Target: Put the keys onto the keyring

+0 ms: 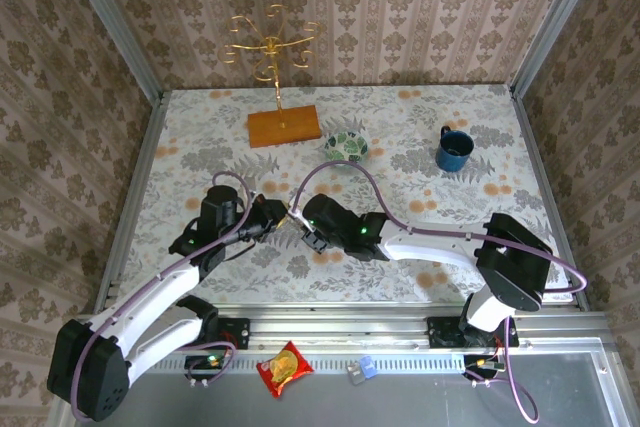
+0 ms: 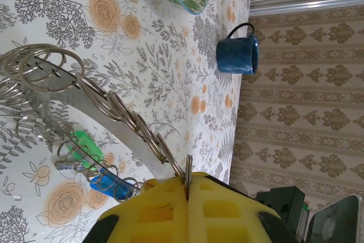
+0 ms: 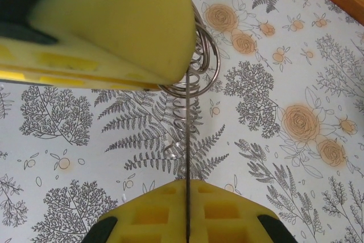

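Keyring (image 2: 111, 122) held over tabletop (image 1: 420, 147) middle; we see left gripper (image 2: 187, 185) clamped on one rim, right gripper (image 3: 186, 190) clamped on rim opposite. Green key (image 2: 85, 145), blue key (image 2: 114, 181) below keyring, near left gripper.

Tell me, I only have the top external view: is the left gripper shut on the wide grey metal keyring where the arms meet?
Observer: Yes, the left gripper is shut, pinching the end of the flat grey keyring, which is strung with wire loops.
Operator: And the right gripper?
Observer: The right gripper is shut too, clamped on a thin metal ring seen edge-on.
Operator: Where are the keys?
Observer: The green-headed metal key and the blue-headed metal key hang from the keyring, close to the left gripper.
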